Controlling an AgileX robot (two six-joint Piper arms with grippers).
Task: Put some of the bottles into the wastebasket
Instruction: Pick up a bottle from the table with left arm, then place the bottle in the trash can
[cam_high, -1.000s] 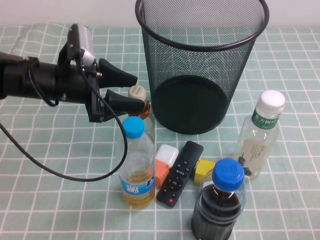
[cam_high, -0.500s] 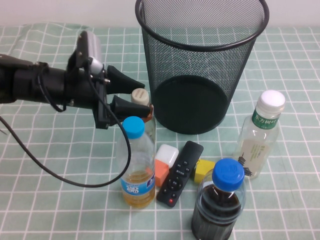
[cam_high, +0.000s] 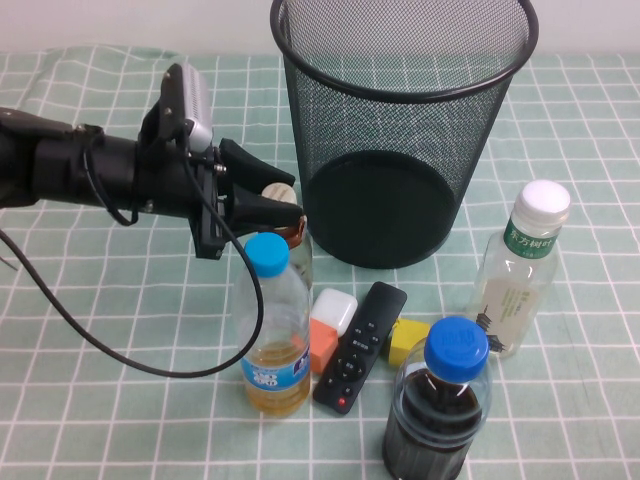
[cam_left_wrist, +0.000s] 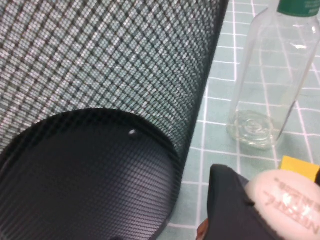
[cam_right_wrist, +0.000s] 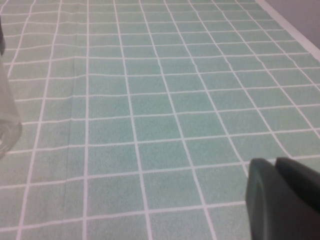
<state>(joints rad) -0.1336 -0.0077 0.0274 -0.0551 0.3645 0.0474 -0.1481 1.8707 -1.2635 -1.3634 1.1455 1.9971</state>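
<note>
Four bottles: small beige-capped bottle (cam_high: 281, 205) gripped between left gripper (cam_high: 272, 188) fingers, beside one black mesh wastebasket (cam_high: 400, 130); white-capped green-label bottle (cam_high: 520, 268) right of it; yellow-liquid bottle (cam_high: 272, 325); dark-liquid bottle (cam_high: 440, 400). One remote (cam_high: 360, 332). Right gripper (cam_right_wrist: 282, 200): off this scene, above bare cloth, state undeterminable.

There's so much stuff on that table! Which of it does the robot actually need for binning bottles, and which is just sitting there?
Part of the job:
- small beige-capped bottle, with the left gripper closed on its cap
- white-capped bottle
- wastebasket

Just lying about:
- blue-capped bottle of yellow liquid
- blue-capped dark bottle
- black remote
- orange-and-white block
- yellow block

The right gripper is parked away from these.
</note>
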